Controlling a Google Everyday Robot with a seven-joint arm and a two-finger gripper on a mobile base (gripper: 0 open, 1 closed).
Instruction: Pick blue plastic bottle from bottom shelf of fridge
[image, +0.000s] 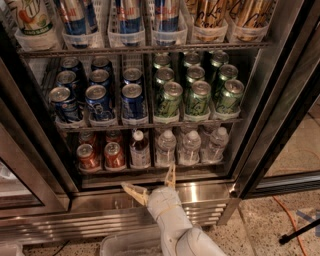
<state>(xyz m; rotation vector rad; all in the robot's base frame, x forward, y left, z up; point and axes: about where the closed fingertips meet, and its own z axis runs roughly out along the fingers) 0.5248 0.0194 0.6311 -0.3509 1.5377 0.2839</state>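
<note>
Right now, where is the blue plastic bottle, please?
The bottle stands on the bottom shelf between red cans and water bottles, the open gripper just below.

The white arm (192, 242) is being extended from the bottom edge of the view, up and slightly leftward, with its rounded wrist (162, 202) being held low in the centre. The gripper (151, 182) is being carried at the wrist's tip with its two tan fingers (170, 176) being held spread wide apart: one is being pointed straight up, the other out to the left.
</note>
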